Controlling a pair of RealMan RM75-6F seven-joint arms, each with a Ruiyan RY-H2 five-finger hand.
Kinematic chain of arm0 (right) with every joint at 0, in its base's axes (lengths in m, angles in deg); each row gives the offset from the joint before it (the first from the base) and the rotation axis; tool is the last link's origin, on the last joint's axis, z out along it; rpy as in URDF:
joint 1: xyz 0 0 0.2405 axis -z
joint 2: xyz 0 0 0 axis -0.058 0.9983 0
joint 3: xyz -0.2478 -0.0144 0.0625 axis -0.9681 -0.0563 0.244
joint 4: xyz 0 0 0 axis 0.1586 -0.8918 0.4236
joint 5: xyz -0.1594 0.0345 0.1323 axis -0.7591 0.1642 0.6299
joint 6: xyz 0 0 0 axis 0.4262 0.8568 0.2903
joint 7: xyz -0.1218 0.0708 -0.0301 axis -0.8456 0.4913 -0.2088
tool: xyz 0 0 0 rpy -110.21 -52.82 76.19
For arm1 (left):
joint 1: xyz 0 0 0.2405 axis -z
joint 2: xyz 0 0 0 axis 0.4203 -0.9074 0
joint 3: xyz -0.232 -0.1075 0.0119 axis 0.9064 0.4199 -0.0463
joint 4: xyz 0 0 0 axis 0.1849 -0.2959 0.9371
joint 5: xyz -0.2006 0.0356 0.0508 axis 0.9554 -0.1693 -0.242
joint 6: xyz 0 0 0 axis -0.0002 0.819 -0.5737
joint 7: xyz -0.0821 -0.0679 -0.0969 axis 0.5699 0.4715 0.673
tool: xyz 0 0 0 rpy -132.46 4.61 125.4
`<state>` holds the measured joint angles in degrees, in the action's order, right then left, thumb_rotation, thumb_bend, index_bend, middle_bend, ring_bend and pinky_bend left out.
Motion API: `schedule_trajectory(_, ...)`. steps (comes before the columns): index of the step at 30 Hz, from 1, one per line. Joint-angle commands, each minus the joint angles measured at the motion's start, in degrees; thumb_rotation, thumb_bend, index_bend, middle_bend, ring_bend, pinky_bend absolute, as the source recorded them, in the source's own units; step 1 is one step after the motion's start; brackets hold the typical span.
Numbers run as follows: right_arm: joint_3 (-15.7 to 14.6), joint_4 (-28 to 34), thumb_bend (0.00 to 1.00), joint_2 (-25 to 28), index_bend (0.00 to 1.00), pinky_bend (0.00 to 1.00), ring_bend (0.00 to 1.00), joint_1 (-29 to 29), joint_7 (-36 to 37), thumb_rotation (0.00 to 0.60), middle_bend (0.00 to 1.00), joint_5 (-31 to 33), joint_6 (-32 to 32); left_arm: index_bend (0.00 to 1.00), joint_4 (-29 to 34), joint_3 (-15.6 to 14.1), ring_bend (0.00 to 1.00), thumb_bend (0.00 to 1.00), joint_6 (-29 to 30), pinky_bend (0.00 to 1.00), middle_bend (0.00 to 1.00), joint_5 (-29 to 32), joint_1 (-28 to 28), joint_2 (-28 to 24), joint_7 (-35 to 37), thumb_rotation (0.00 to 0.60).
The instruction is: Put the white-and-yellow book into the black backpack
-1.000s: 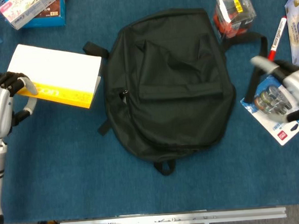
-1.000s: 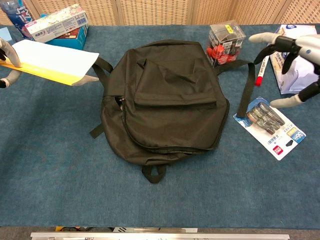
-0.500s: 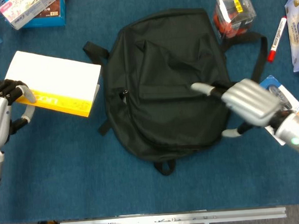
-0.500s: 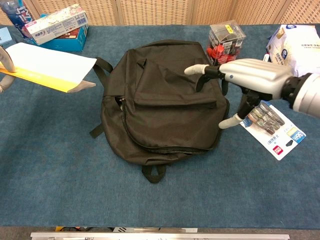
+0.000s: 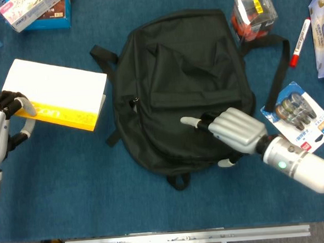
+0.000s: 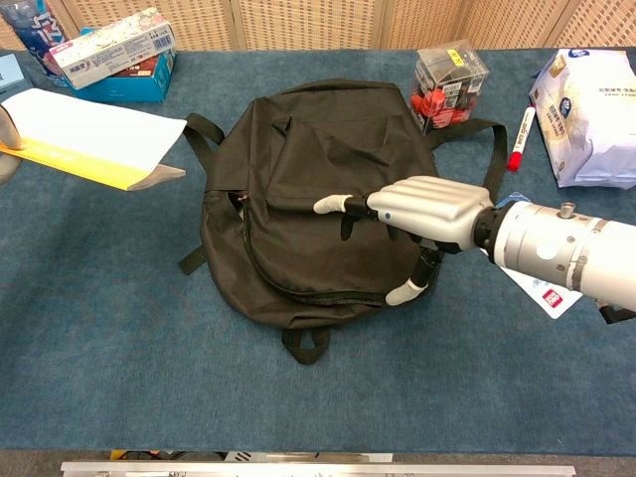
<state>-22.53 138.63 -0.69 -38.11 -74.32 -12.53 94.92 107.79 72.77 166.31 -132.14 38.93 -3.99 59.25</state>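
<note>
One book, white on top with a yellow band along its near side, sits toward the table's left edge, lifted at that end by the left hand, whose dark fingers clamp its corner. Just right of it, mid-table, lies the black backpack, flat. The right hand hovers over the backpack's lower front, fingers spread and holding nothing. Near the far-right edge lie a red marker and a clear box; a blister card lies beside the right arm.
</note>
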Motion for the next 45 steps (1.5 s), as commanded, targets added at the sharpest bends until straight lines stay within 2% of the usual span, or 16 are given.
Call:
schedule_trajectory(1, -0.9, -1.3, 0.02, -3.5, 0.08, 0.41, 0.18, -1.8, -4.5, 0.600, 0.30, 2.9, 1.6, 0.65, -0.1, -0.1, 0.44, 0.35, -0.1, 0.45, 0.56, -0.1, -0.1, 0.1, 0.0, 0.600)
schedule_trajectory(12, -2.6, -4.0, 0.02, -12.6, 0.08, 0.41, 0.18, -4.8, -17.1, 0.600, 0.30, 10.9, 8.8, 0.65, -1.0, 0.2, 0.44, 0.35, 0.2, 0.45, 0.56, -0.1, -0.3, 0.2, 1.3, 0.600)
schedule_trajectory(21, -2.2, -6.8, 0.05, -17.1, 0.08, 0.41, 0.19, -6.6, -21.3, 0.600, 0.30, 15.7, 12.2, 0.65, -1.9, 0.4, 0.44, 0.35, 0.4, 0.45, 0.56, -0.1, -0.6, 0.4, 2.4, 0.600)
schedule_trajectory(27, -0.9, -8.7, 0.28, -18.2, 0.09, 0.44, 0.22, -7.4, -21.2, 0.600, 0.31, 17.9, 13.5, 0.65, -2.5, 0.4, 0.44, 0.35, 0.3, 0.45, 0.56, 0.0, -0.6, 0.5, 2.8, 0.600)
schedule_trajectory(30, 0.3, -10.0, 0.49, -18.7, 0.14, 0.50, 0.25, -8.0, -20.9, 0.600, 0.34, 18.4, 13.9, 0.65, -2.6, 0.6, 0.44, 0.35, 0.5, 0.45, 0.56, -0.1, -0.6, 0.5, 3.0, 0.600)
schedule_trajectory(32, 1.3, -10.7, 0.60, -19.1, 0.20, 0.58, 0.30, -8.4, -20.3, 0.600, 0.37, 18.7, 14.0, 0.65, -2.6, 0.7, 0.44, 0.35, 0.6, 0.45, 0.56, -0.2, -0.5, 0.5, 3.1, 0.600)
schedule_trajectory(33, 1.9, -11.2, 0.62, -19.3, 0.22, 0.61, 0.32, -8.6, -19.8, 0.600, 0.39, 18.8, 14.0, 0.65, -2.7, 0.8, 0.44, 0.35, 0.7, 0.45, 0.56, -0.2, -0.5, 0.5, 3.1, 0.600)
schedule_trajectory(35, 3.0, -11.8, 0.67, -19.5, 0.33, 0.71, 0.40, -9.0, -18.8, 0.600, 0.45, 18.8, 13.9, 0.65, -2.8, 1.0, 0.44, 0.35, 0.6, 0.45, 0.56, -0.1, -0.4, 0.4, 3.4, 0.600)
schedule_trajectory(38, 5.1, -12.8, 0.70, -19.7, 0.48, 0.79, 0.51, -9.7, -17.1, 0.600, 0.53, 19.2, 13.7, 0.65, -3.1, 1.4, 0.44, 0.35, 0.6, 0.45, 0.56, 0.1, -0.1, -0.1, 5.1, 0.600)
schedule_trajectory(40, 6.4, -13.5, 0.72, -19.8, 0.52, 0.82, 0.56, -10.2, -16.3, 0.600, 0.55, 20.0, 13.6, 0.65, -3.2, 1.6, 0.44, 0.35, 0.7, 0.45, 0.56, 0.0, 0.0, -0.4, 6.4, 0.600)
schedule_trajectory(45, 10.2, -14.8, 0.79, -20.0, 0.56, 0.88, 0.64, -12.3, -15.1, 0.600, 0.59, 23.6, 13.4, 0.65, -3.7, 1.7, 0.44, 0.35, 0.9, 0.45, 0.56, -0.7, 0.6, -1.4, 8.9, 0.600)
